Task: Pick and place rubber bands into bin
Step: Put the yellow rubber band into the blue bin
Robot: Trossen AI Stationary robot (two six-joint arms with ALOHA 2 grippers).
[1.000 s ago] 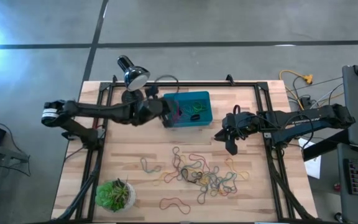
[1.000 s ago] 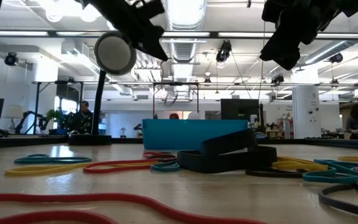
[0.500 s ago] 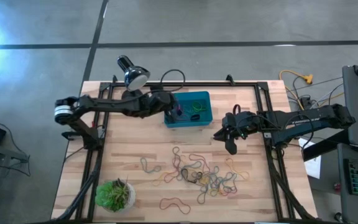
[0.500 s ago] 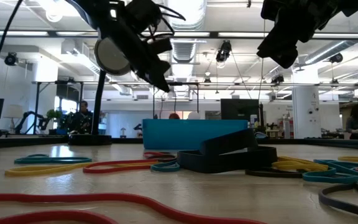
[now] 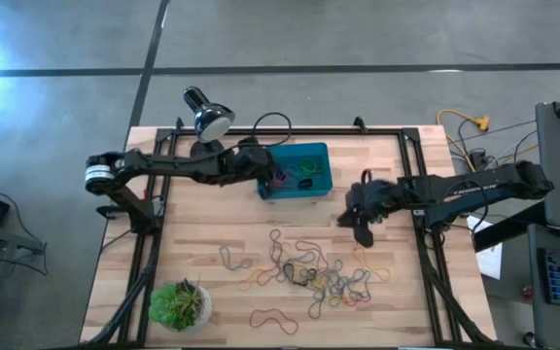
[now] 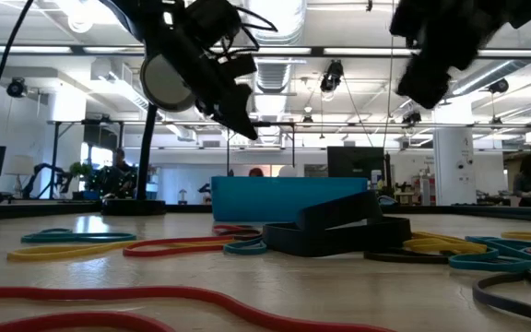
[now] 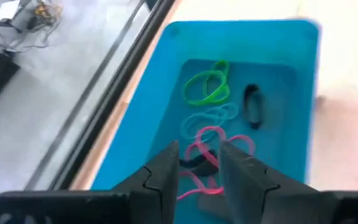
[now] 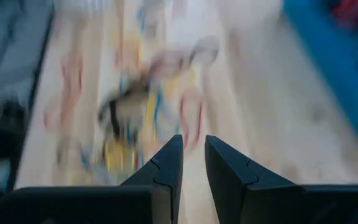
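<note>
The teal bin (image 5: pixel 321 154) stands at the table's far middle, with green, pale blue, black and pink bands (image 7: pixel 207 87) lying in it. My left gripper (image 5: pixel 276 177) hangs over the bin's left part, open, its fingers (image 7: pixel 166 171) on either side of a pink band (image 7: pixel 211 138) on the bin floor. Many loose rubber bands (image 5: pixel 314 272) lie in a pile on the table's near middle. My right gripper (image 5: pixel 360 226) hangs above the table right of the bin, past the pile's far edge. Its fingers (image 8: pixel 171 163) stand a narrow gap apart with nothing between them.
A desk lamp (image 5: pixel 210 119) stands at the far left beside the bin. A potted plant (image 5: pixel 178 303) sits at the near left corner. Dark frame rails (image 5: pixel 426 243) run along the table's sides. Single bands (image 5: pixel 272 317) lie apart from the pile.
My left gripper has gone from the bin's left wall toward the table's right, over the bin's inside, and has come lower. My right gripper has shifted a little toward the table's near edge and the pile, and its wrist view is blurred.
</note>
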